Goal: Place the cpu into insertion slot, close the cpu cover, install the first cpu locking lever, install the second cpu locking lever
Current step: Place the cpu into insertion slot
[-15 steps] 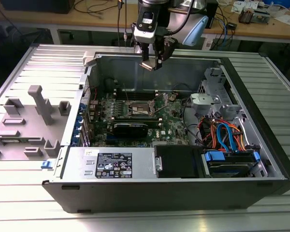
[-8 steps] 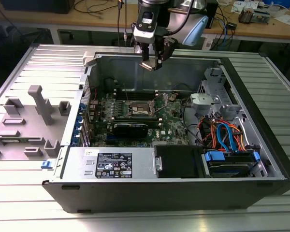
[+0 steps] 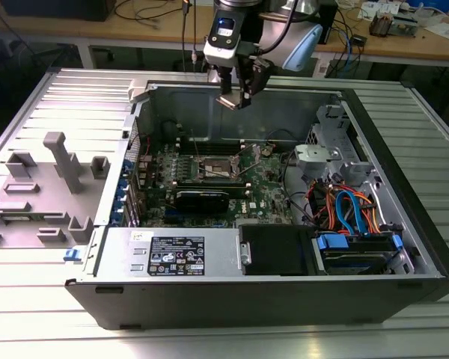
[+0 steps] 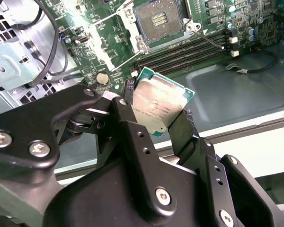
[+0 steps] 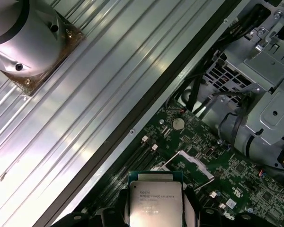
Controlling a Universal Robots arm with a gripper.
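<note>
Holders (image 3: pixel 56 168) of grey plastic are standing at the exterior view's left on the ribbed metal table (image 3: pixel 209 340). Just beside them an open computer case (image 3: pixel 232 295) is lying on its side. The green circuit board (image 3: pixel 273 191) is showing inside, and the socket (image 3: pixel 218 168) is sitting near the board's middle. The arm (image 3: pixel 239 37) is hanging in from above, and the jaws are hovering over the case's far wall, well apart from the socket. Toward the exterior view's right, orange and blue cables (image 3: pixel 348 209) are curling beside a grey drive cage (image 3: pixel 325 157).

Both wrist views are showing what the jaws are holding. In the second wrist view two black fingers (image 4: pixel 183 135) are pinching the chip (image 4: pixel 158 106) by opposite edges and holding it tilted in the air. Beyond it the socket (image 4: pixel 158 21) is lying uncovered, its dark centre and metal rim showing. Long black memory slots (image 4: pixel 180 52) are running alongside it, and a coin battery (image 4: pixel 102 76) is sitting nearby. In the first wrist view the chip (image 5: pixel 155 201) is showing its dull silver top to the camera, with the table's ribs and the circuit board lying beyond it.
</note>
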